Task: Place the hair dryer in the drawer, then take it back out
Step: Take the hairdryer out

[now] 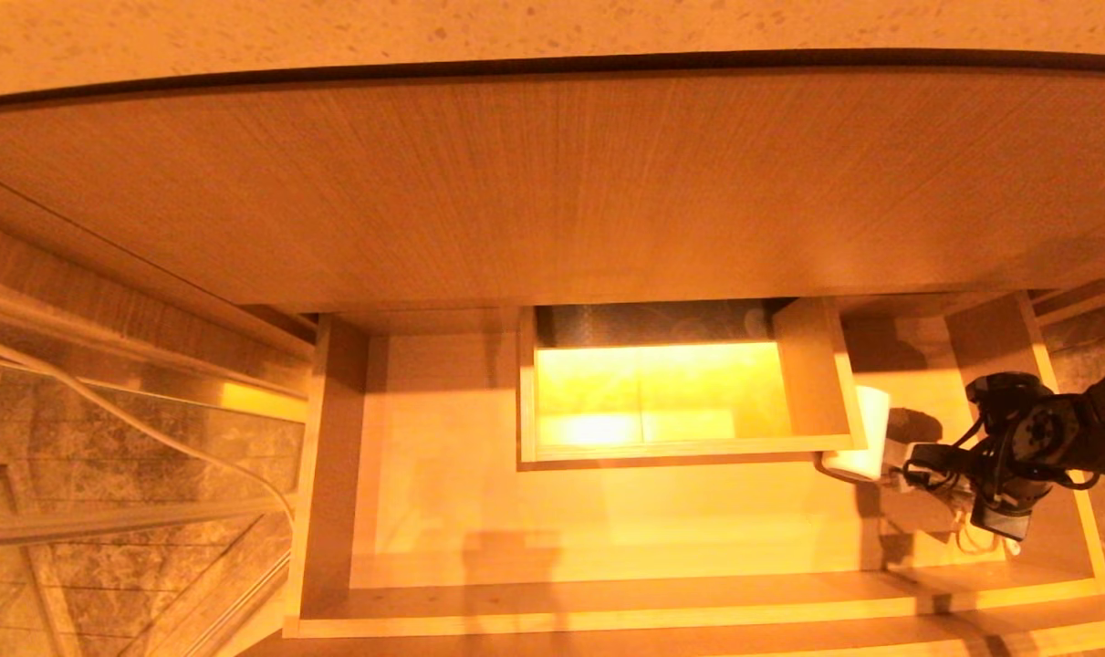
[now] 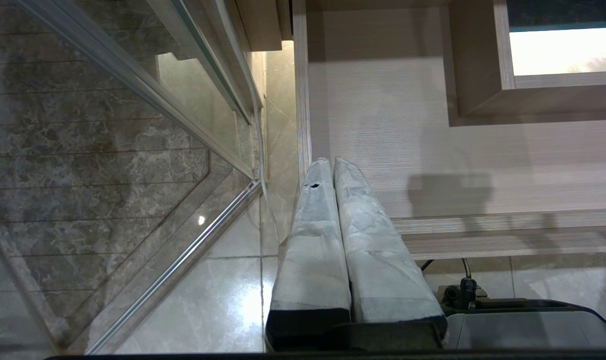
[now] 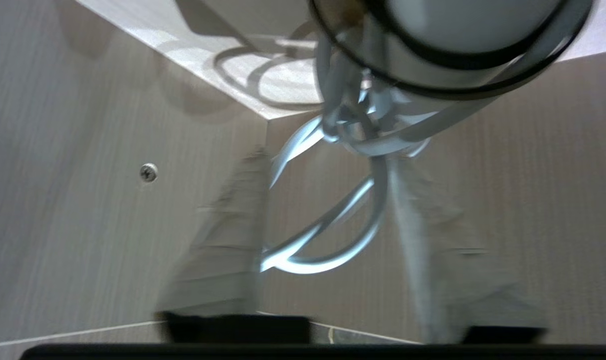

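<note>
The drawer (image 1: 607, 598) stands pulled out, wide and shallow, with a boxed cut-out (image 1: 812, 365) at its middle back. The white hair dryer (image 1: 867, 433) lies on the drawer floor just right of that box. In the right wrist view its barrel (image 3: 458, 30) shows beyond the fingertips, with its pale cord (image 3: 328, 250) looped below it. My right gripper (image 1: 908, 470) is inside the drawer's right end, right beside the dryer. It is partly open (image 3: 328, 160), its fingers closing with only cord loops between them. My left gripper (image 2: 333, 162) is shut and empty, pointing towards the drawer's left front corner (image 2: 408, 125).
A tall wood-grain panel (image 1: 552, 182) and a speckled countertop (image 1: 516, 27) rise behind the drawer. On the left are a glass pane with a metal frame (image 2: 182, 260), a white cable (image 1: 151, 429) and a marble floor (image 1: 105, 602). The drawer's right wall (image 1: 1063, 411) is close to my right arm.
</note>
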